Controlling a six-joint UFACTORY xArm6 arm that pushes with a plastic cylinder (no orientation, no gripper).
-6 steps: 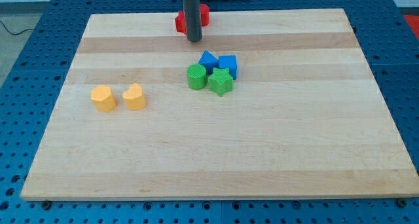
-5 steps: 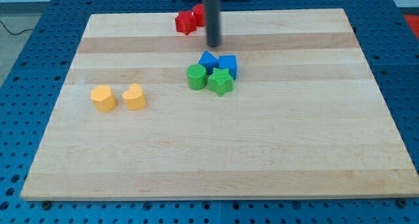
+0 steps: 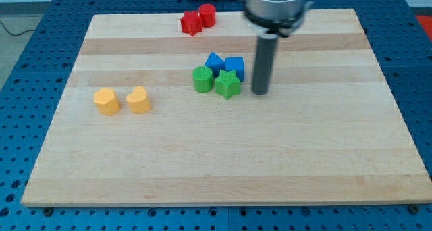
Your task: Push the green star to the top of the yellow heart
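Green star (image 3: pixel 228 84) lies just left of my tip (image 3: pixel 260 92), small gap between. No fingers on this rod, so none to report. Yellow heart (image 3: pixel 138 100) sits far left on the worktop (image 3: pixel 270 163); push leftward.

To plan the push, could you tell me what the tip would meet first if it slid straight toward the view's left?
Probably the green star: my tip sits just right of it, apart, roughly level, though depth is uncertain.
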